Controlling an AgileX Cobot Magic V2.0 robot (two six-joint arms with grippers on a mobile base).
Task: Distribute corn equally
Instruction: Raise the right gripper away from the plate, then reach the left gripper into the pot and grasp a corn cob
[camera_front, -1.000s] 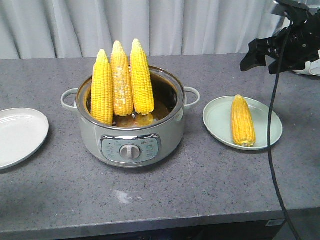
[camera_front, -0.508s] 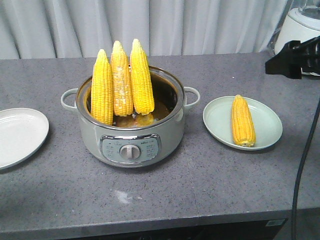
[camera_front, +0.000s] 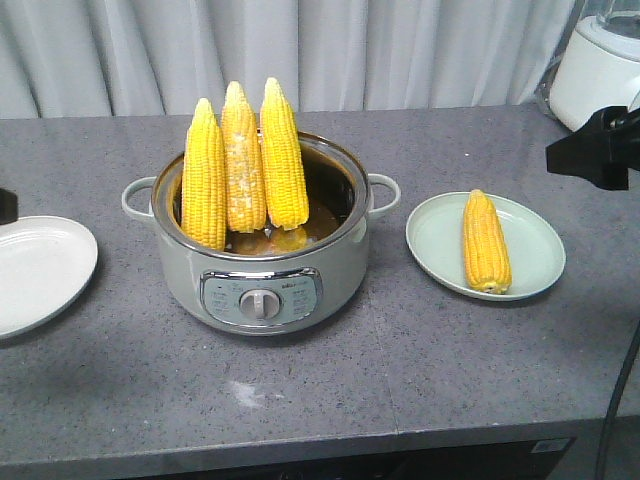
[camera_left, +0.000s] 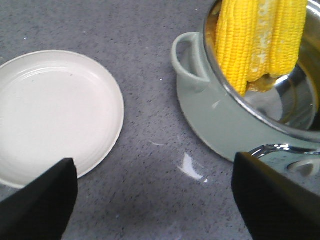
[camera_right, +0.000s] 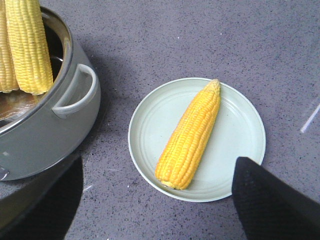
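Note:
Three cobs of corn (camera_front: 243, 160) stand upright in the grey-green pot (camera_front: 260, 270) at the table's middle. A fourth cob (camera_front: 485, 242) lies on the pale green plate (camera_front: 535, 245) to the right. The white plate (camera_front: 40, 270) on the left holds nothing. My right gripper (camera_right: 157, 200) hovers open above the counter at the near edge of the green plate (camera_right: 240, 130), its cob (camera_right: 191, 135) just beyond the fingers. My left gripper (camera_left: 157, 200) is open over bare counter between the white plate (camera_left: 55, 110) and the pot (camera_left: 210, 115).
A white appliance (camera_front: 600, 65) stands at the back right, with a grey curtain behind the table. A black cable (camera_front: 620, 400) hangs at the front right corner. A white smear (camera_front: 243, 392) marks the counter before the pot.
The right arm has drifted right, towards the frame's edge. A dark tip of the left arm has come into view at the left edge. The corn has not moved.

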